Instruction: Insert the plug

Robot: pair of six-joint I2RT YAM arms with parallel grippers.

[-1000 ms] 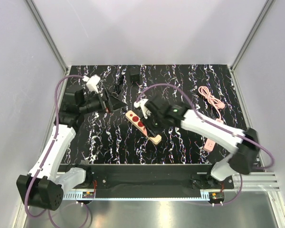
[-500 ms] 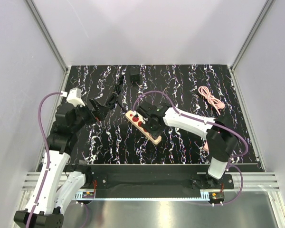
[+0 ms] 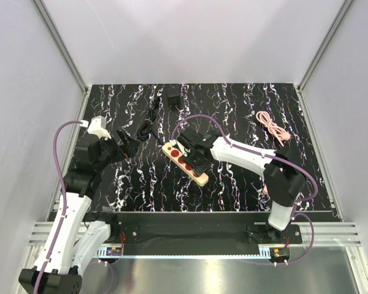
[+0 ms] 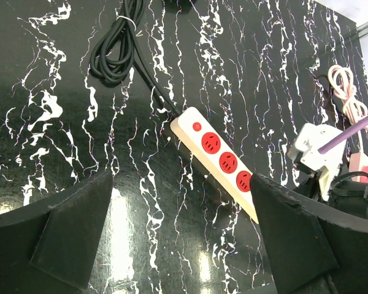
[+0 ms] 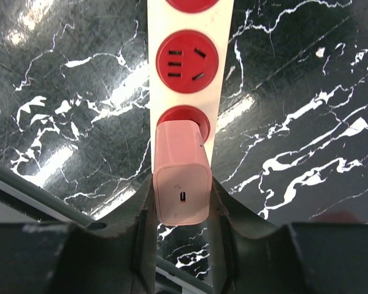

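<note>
- table (image 3: 233, 104) — black with white veining; we log it whole from the top camera only.
- power strip (image 4: 218, 150) — cream with red round sockets, lying slantwise mid-table. The left wrist view shows three sockets; the rest is hidden behind a finger of the left gripper.
- black cord (image 4: 113, 58) — coiled beyond the strip, well apart from both grippers.
- left gripper (image 3: 126, 144) — fingers spread wide, nothing between them, left of the strip.
- right gripper (image 5: 180, 202) — pinching the plug (image 5: 181, 177) by its sides, over the strip.
- plug — a pink block, visible only to the right wrist camera. Its front end covers a red socket; we cannot tell whether it is seated.
</note>
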